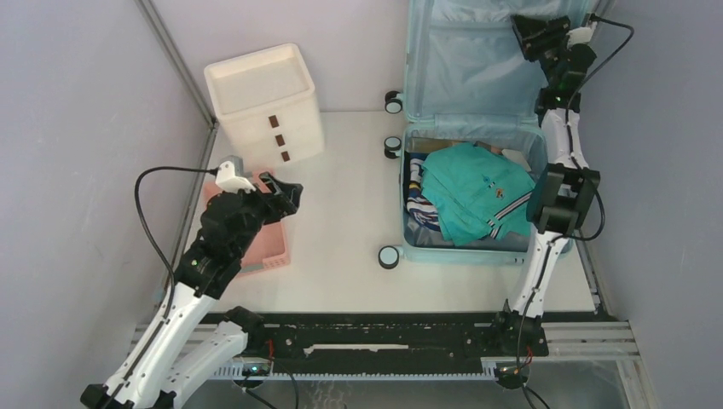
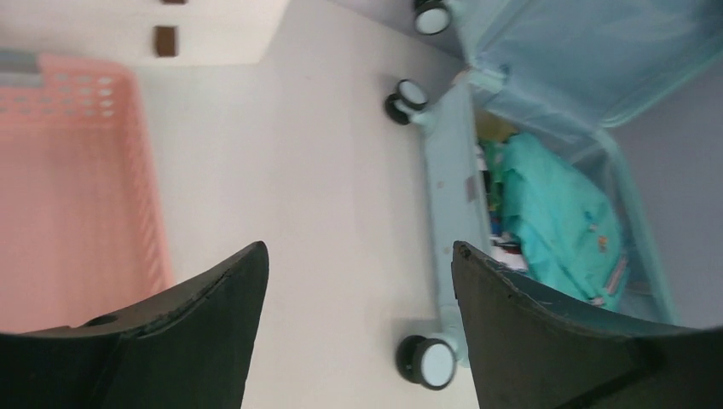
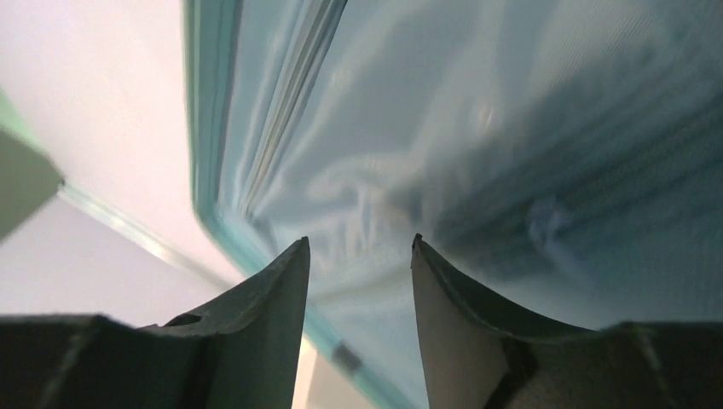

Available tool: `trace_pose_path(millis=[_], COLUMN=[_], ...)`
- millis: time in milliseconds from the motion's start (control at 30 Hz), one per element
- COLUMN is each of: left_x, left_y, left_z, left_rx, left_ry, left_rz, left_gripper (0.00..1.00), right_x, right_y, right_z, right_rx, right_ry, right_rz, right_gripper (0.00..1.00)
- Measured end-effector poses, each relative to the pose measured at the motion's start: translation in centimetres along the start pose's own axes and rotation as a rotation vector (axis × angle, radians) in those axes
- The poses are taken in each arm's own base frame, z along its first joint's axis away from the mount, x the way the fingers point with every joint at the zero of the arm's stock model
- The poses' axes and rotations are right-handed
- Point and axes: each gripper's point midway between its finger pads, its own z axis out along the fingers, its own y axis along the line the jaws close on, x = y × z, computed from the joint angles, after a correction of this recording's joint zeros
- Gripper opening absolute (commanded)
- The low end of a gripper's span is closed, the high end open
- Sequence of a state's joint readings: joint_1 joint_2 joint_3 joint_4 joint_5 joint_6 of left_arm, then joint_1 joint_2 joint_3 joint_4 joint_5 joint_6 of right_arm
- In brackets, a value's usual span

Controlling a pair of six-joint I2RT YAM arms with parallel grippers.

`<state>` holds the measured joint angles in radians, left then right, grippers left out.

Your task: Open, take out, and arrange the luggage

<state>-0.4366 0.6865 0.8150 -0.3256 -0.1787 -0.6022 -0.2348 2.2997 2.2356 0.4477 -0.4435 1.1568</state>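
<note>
The pale blue luggage (image 1: 424,94) lies open at the right of the table, its lid raised against the back wall with the light blue lining facing me. A folded teal shirt (image 1: 473,192) lies on top of other clothes in its lower half; it also shows in the left wrist view (image 2: 558,217). My right gripper (image 1: 527,32) is up at the lid's top right, open, with the lining (image 3: 511,128) close before its fingers and nothing between them. My left gripper (image 1: 286,189) is open and empty above the pink basket's back right corner, left of the luggage (image 2: 452,196).
A pink plastic basket (image 1: 266,247) sits under the left arm and shows in the left wrist view (image 2: 77,196). A white three-drawer box (image 1: 264,102) stands at the back left. Suitcase wheels (image 1: 389,256) stick out on the luggage's left side. Bare table (image 1: 349,196) lies between basket and luggage.
</note>
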Motion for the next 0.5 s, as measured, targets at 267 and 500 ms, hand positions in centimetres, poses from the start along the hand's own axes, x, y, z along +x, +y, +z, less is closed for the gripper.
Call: trace_pose_path(millis=[267, 500], left_x=[4.5, 9.0], left_y=[6.7, 13.0], left_z=[0.5, 3.4], left_rx=[-0.28, -0.519], left_ry=[0.114, 0.293], left_rz=[0.065, 0.103], left_gripper=[1.0, 1.0], right_x=[4.6, 9.3], right_y=[5.7, 13.4], right_z=[-11.0, -22.4], right_rx=[-0.175, -0.28], right_ry=[0.324, 0.592], right_rz=[-0.141, -0.573], right_gripper=[0.66, 0.86])
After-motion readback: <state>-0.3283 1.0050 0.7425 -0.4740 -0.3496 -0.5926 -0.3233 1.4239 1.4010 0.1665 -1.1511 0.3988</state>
